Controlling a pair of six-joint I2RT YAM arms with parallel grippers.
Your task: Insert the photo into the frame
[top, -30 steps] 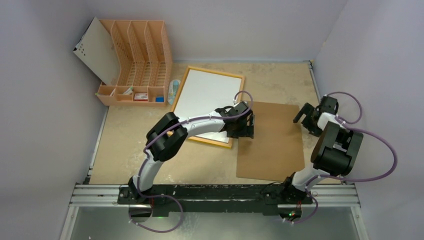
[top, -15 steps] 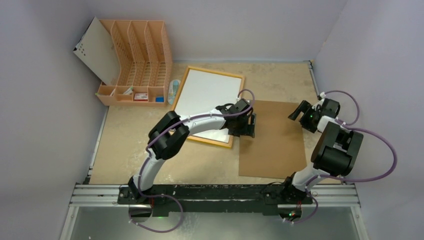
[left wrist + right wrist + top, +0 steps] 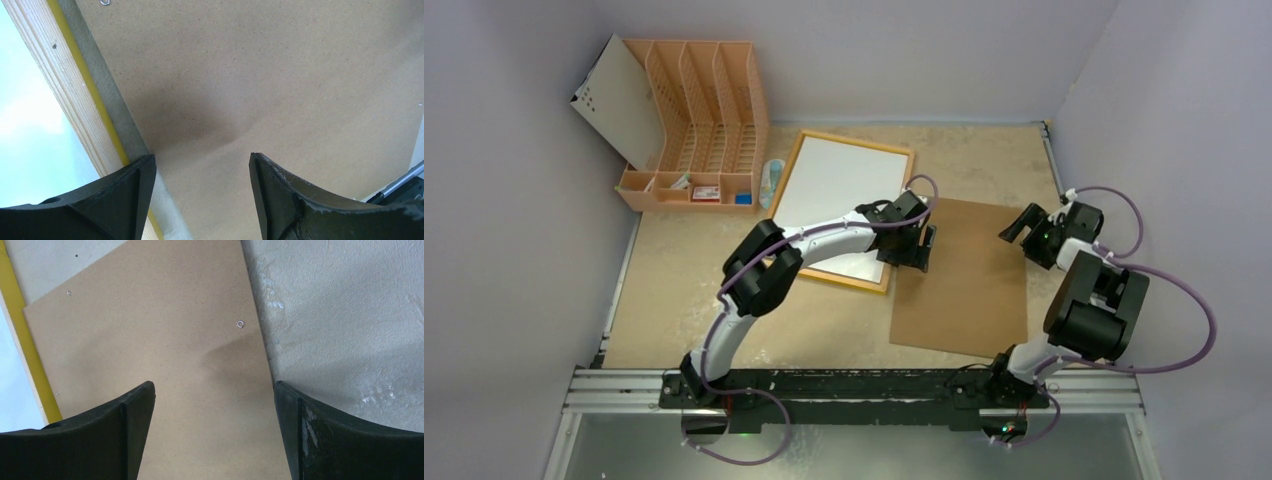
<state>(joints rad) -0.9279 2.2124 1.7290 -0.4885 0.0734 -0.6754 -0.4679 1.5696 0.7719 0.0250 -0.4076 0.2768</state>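
Note:
The frame (image 3: 796,160), with a yellow rim and a light wood back edge, lies flat at the table's middle back. A plain white sheet (image 3: 834,190) fills it, apparently the photo lying white back up; no printed side shows. The brown backing board (image 3: 969,290) lies to the right, its left edge close to the frame's right side. My left gripper (image 3: 921,250) hovers open over that edge, with nothing between its fingers (image 3: 201,160), beside the frame's wood edge (image 3: 55,90). My right gripper (image 3: 1024,228) stands open and holds nothing (image 3: 214,386) above the board's (image 3: 150,330) far right edge.
An orange slotted file rack (image 3: 699,120) stands at the back left with a white perforated panel (image 3: 614,100) leaning on it. A small pale object (image 3: 771,180) lies left of the frame. The right wall is close behind my right arm. A metal rail (image 3: 854,385) runs along the near edge.
The backing board's near end has slid left and turned slightly. My left gripper shifted a little over its edge. My right gripper moved back and slightly left.

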